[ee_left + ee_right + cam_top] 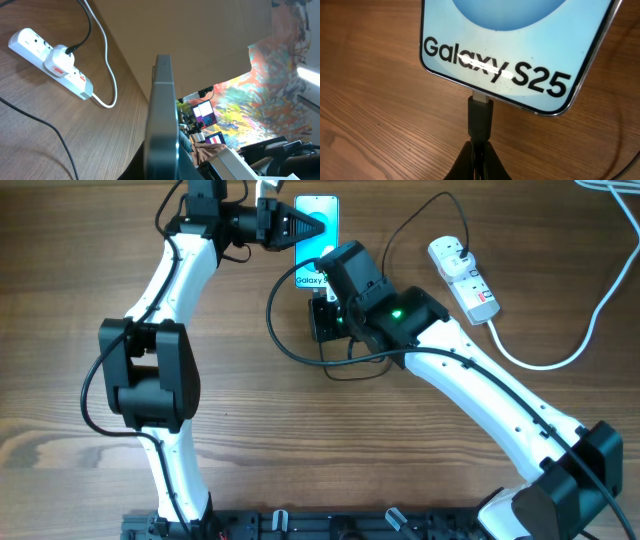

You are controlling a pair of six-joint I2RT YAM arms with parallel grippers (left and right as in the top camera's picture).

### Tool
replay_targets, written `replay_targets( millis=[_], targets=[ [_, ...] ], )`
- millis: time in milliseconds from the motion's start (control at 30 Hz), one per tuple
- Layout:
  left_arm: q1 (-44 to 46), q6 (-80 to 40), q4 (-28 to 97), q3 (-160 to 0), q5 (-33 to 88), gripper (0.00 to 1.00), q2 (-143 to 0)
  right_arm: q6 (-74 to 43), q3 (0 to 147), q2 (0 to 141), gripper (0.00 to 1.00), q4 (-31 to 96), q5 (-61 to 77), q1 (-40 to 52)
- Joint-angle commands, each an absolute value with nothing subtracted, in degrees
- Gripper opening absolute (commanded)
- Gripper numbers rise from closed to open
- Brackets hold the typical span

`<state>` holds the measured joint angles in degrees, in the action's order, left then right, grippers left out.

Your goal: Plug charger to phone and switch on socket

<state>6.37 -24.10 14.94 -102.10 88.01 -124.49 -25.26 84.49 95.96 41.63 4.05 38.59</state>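
A robotics lab: wooden table (60,410), monitors (205,112) behind.

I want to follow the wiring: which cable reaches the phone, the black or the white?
The thin black charger cable: its plug meets the phone's bottom edge. The thick white cord leaves the socket.

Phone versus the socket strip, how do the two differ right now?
The phone is gripped at its side by the left gripper; the socket lies untouched on the table. The phone shows a teal-blue screen; the socket is white with red marks. The phone has the plug tip of the charger at its port, pinched by the right gripper; the socket carries the white adapter. Both are oblong.
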Motion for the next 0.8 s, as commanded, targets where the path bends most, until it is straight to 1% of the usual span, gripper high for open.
replay_targets(
  millis=[0,467,767],
  targets=[
    [6.7,-22.9,14.7,-102.4,90.3,0.04,-122.1,-24.1,85.6,96.2,0.04,41.0,4.3,38.3],
    [6.7,-22.7,14.7,-102.4,90.3,0.04,-122.1,-23.7,85.6,96.2,0.04,39.6,3.8,37.9],
    [6.7,-21.8,14.8,-102.4,90.4,0.04,-122.1,-20.9,87.8,96.2,0.04,40.4,3.4,37.8]
  ],
)
